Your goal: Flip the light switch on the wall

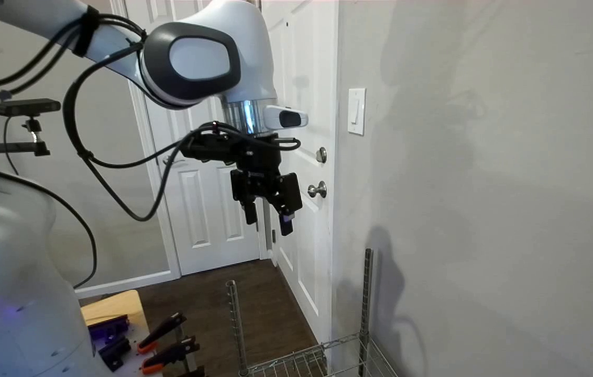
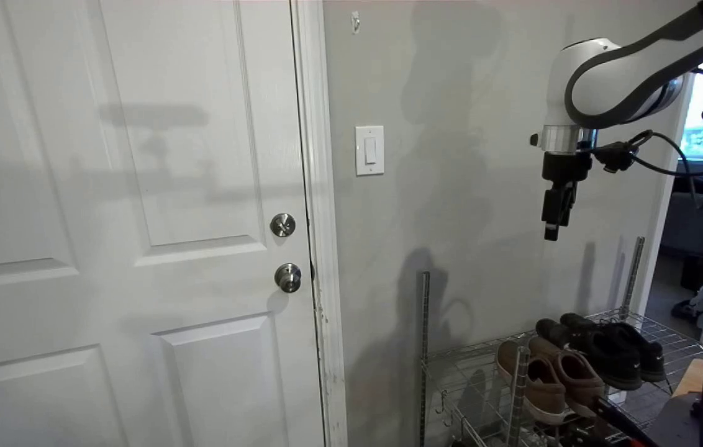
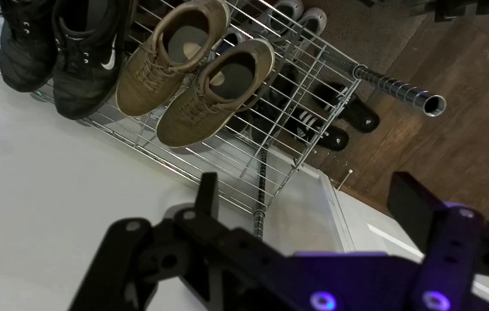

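Observation:
The light switch (image 1: 357, 111) is a small white upright plate with a rocker paddle on the off-white wall (image 1: 511, 157), just beside the door frame. It also shows in an exterior view (image 2: 370, 151), on the wall (image 2: 500, 205) to the right of the door. My gripper (image 1: 268, 222) points down and is open, with nothing between the fingers. It hangs in the air apart from the switch, its fingertips lower than the plate in both exterior views (image 2: 552, 231). In the wrist view the two black fingers (image 3: 307, 190) stand wide apart; the wall shows there, but the switch is out of view.
A white panelled door (image 2: 202, 205) with a silvery knob (image 2: 288, 277) and deadbolt (image 2: 282, 225) adjoins the wall. Below my gripper a wire rack (image 3: 154, 156) holds brown shoes (image 3: 192, 116) and black shoes (image 3: 84, 73). Its upright posts (image 1: 365, 303) rise near the wall. Cables hang along the arm.

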You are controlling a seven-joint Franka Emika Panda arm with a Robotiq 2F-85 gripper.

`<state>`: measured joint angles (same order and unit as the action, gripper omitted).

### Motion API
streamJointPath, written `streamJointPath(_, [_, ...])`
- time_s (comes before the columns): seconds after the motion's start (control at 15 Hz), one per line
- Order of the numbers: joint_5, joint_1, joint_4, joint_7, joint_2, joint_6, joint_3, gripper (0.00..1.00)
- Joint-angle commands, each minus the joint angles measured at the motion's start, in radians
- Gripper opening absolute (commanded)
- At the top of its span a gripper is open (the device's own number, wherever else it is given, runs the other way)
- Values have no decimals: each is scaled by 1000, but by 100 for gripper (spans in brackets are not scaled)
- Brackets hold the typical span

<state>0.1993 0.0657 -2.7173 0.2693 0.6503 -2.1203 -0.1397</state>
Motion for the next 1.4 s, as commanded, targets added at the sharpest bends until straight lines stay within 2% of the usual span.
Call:
streamJointPath(0.0, [-2, 2, 2, 1, 0, 2, 2, 100])
streamJointPath(1.07, [0, -5, 0, 2, -10, -1, 8, 100])
streamJointPath(1.33, [-17, -44, -32, -22, -20, -101, 34, 100])
